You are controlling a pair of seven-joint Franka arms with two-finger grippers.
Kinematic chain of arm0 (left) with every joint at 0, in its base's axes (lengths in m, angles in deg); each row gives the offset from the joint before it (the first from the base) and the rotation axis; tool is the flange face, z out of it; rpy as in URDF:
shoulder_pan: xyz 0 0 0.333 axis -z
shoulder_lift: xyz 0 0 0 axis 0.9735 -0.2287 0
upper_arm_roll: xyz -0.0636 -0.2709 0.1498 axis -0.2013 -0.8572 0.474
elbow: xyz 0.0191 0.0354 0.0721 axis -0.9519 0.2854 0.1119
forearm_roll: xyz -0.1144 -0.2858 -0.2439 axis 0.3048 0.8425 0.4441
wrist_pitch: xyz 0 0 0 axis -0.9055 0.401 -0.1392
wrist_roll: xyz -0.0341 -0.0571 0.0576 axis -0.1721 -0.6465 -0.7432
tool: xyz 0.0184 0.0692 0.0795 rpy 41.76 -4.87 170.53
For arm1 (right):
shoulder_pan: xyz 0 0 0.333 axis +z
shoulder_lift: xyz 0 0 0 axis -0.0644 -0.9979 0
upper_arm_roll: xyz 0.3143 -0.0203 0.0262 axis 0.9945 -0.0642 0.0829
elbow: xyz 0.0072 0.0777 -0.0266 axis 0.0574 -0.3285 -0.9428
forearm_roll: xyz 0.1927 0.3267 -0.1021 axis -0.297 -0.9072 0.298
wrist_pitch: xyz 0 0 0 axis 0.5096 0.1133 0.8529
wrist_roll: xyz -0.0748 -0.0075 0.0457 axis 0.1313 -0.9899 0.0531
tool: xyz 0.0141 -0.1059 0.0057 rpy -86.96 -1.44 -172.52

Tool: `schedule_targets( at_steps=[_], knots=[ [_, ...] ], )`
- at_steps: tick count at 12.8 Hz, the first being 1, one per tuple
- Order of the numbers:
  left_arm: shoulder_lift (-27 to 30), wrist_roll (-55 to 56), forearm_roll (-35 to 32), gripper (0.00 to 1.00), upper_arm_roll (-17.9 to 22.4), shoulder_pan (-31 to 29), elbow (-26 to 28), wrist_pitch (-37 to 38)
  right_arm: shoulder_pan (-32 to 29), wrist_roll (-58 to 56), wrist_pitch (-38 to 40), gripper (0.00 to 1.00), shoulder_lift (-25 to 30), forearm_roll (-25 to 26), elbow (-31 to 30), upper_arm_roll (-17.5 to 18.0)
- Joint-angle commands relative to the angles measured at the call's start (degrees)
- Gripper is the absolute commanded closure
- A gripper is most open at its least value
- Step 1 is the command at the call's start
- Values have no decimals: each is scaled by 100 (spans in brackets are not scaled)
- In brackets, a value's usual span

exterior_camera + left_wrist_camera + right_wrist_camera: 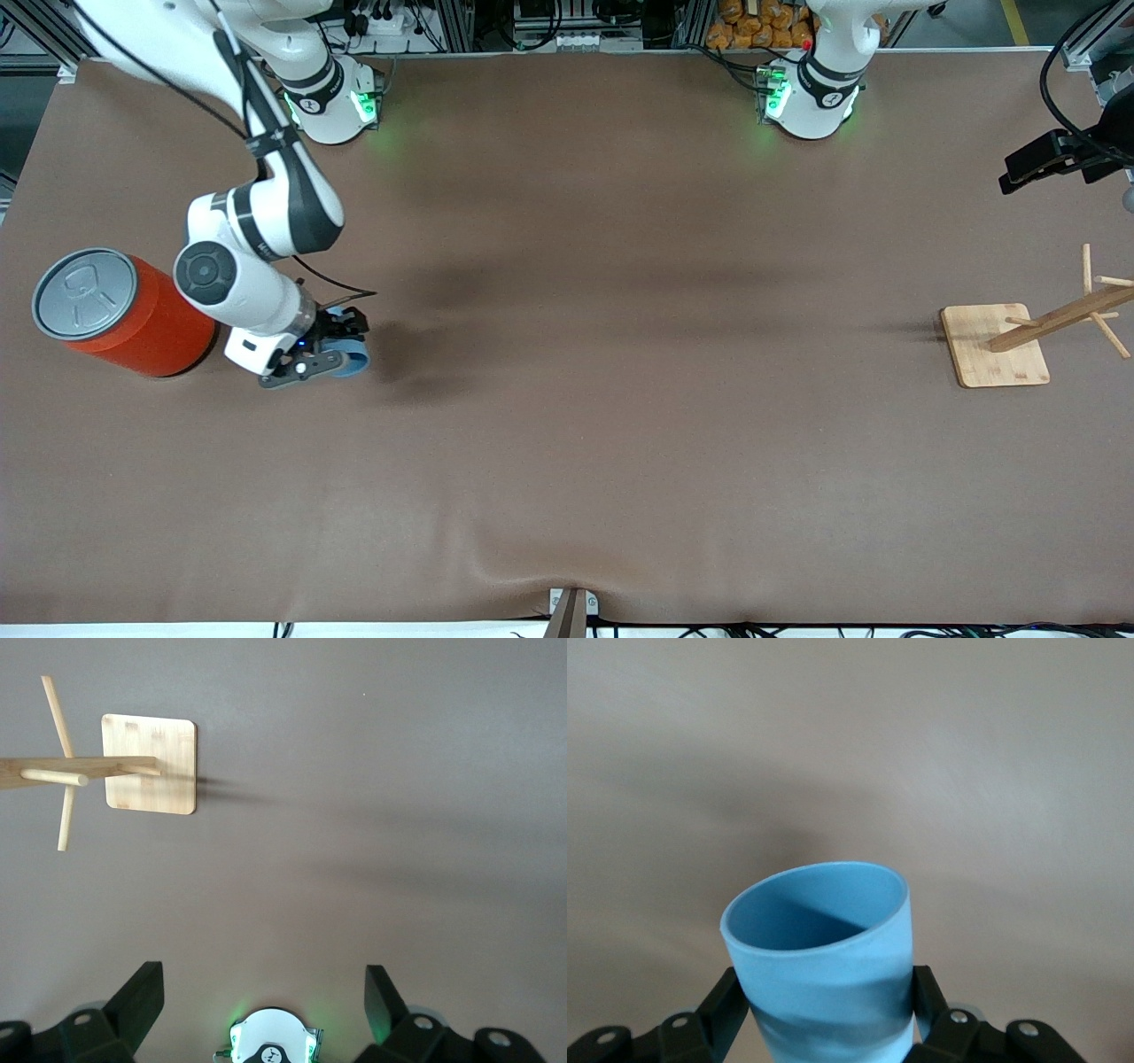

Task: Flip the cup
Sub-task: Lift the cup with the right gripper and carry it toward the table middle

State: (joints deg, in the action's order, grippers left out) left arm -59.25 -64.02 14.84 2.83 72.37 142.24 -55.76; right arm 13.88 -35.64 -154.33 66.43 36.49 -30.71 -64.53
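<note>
Two arms: only the right one works now, the left one waits.
Right gripper (330,354): up in the air near the right arm's end, just beside the orange can (124,312); jaws closed on the cup, one finger (722,1010) on each side of its wall.
Cup (351,361): light blue, held between the right fingers; in the right wrist view (824,974) its open mouth points away from the wrist and it is tilted. In the front view it looks to be on its side, mouth toward the middle of the table. It is clear above the cloth.
Left gripper (264,1010): up in the air over the left arm's end of the table, jaws wide apart, nothing between them; the wooden rack (1036,332) is below its camera.
Step in hand: I judge the grasp is made, the flip itself not yet done.
Next move needs: turn the wrist approx. a quarter turn so the cup stands on its base, mouth up; then set it down flat and open.
Care: keep away from the can while turning; the wall is smooth and tapered, so the cup may slip in the fingers.
</note>
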Motion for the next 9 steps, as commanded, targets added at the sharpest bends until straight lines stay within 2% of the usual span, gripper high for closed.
schedule_targets(
  at_steps=[1,3,5,7,9],
  knots=[
    [36,-35,-31,0,-28,-33,25,-47,980,-532,196,100,-735,-44,1243,-40],
    [36,-26,-23,0,-37,-33,25,-47,1790,-621,178,100,-1454,122,2271,-49],
    [36,-26,-23,0,-37,-33,34,-47,2414,-1224,170,100,-2167,271,3273,-67],
    [27,-26,21,0,-37,-25,42,-47,2759,-1997,56,100,-2555,614,3759,-84],
    [18,-26,57,0,-37,-33,42,-55,3101,-2473,-320,100,-2758,1052,3840,-93]
  ],
)
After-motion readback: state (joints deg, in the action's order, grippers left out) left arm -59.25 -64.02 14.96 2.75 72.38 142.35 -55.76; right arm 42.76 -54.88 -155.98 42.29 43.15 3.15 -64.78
